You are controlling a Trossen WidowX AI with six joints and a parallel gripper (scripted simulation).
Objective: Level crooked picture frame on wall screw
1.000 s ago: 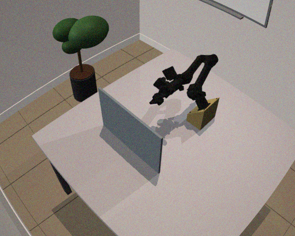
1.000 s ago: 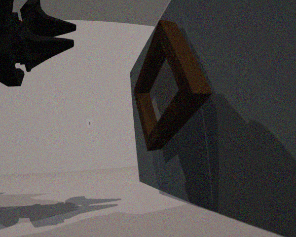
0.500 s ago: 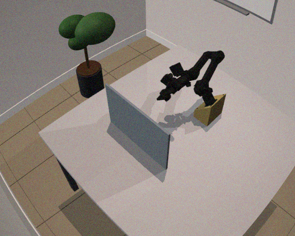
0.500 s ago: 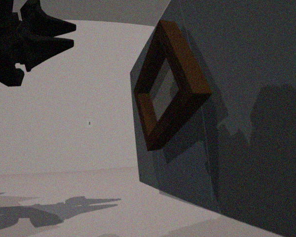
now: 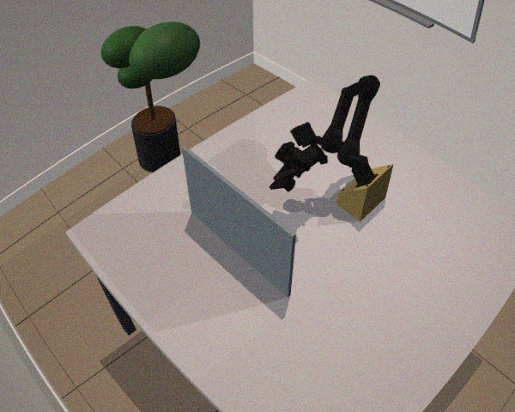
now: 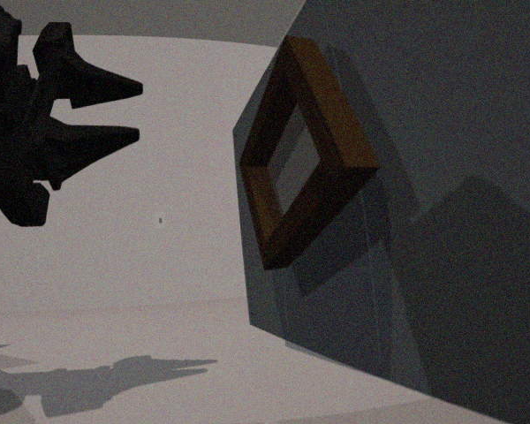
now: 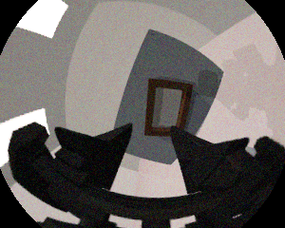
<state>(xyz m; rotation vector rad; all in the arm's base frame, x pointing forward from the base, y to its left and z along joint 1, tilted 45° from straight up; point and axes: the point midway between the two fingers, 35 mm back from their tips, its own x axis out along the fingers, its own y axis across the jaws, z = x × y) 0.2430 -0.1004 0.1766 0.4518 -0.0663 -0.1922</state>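
Observation:
The brown picture frame hangs crooked on the grey-blue upright panel. In the exterior view its side nearer that camera is higher and its far side is lower. Against the panel's edges in the wrist view, it is also turned. The panel hides the frame in the top view. My black gripper is open and empty. Its fingers point toward the panel, with a gap between the fingertips and the frame. I cannot make out the screw or the notched strip.
The panel stands on the pale table. The arm's yellow base block is on the table on the frame's side of the panel. A potted plant stands on the floor beyond the table, and a whiteboard hangs on the wall.

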